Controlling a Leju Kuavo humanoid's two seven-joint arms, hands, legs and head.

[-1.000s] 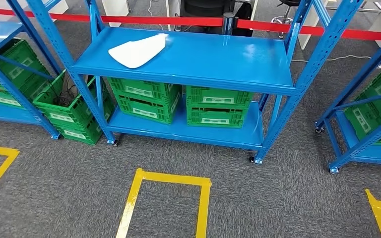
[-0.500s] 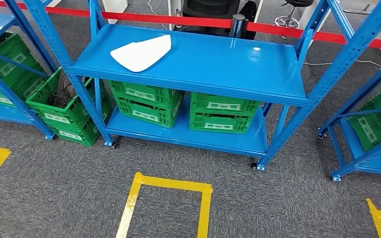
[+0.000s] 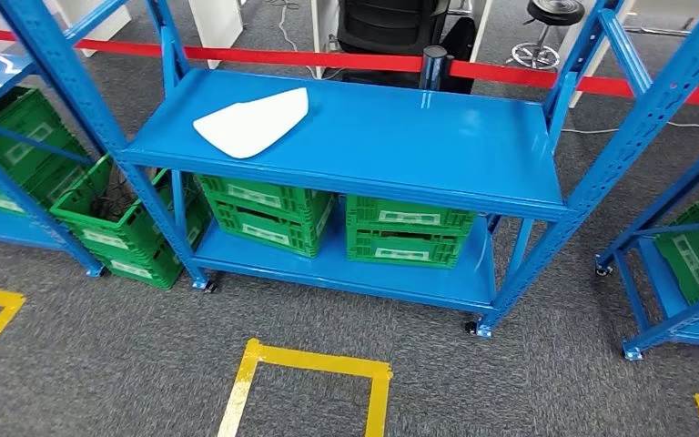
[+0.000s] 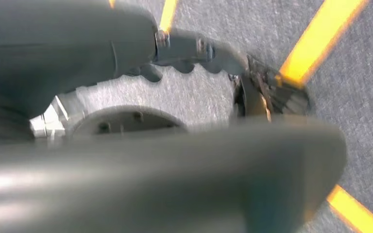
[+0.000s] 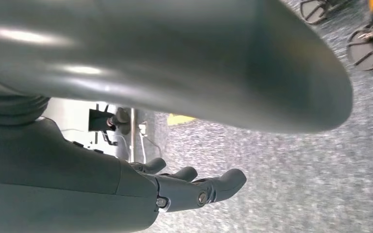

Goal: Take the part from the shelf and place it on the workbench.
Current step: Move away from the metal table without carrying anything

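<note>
Part (image 3: 253, 121), white and flat with a tapered outline, lies on the top board of the blue shelf (image 3: 400, 137), toward ten o'clock from the board's middle, with its near edge close to the front lip. I see nothing touching it.

Both arms hang low. In the left wrist view the left hand (image 4: 194, 53) has its fingers (image 4: 213, 51) loosely extended over grey carpet with yellow tape, holding nothing. In the right wrist view the right hand (image 5: 194, 187) looks the same, fingers (image 5: 223, 182) stretched and apart, empty.

My worries from here:
- The part looks thin and lies flat, so I judge the fingers may slide over it or push it back toward twelve o'clock instead of getting under an edge.
- The shelf's upright post (image 3: 82, 109) stands at about nine o'clock from the part; a left-arm reach could clip it.
- If nudged forward, the part could tip over the lip and drop to the carpet or onto the green crates (image 3: 264, 205) below.
- I cannot see the workbench, so turning away with a loosely held flat part risks it slipping out mid-walk.
</note>
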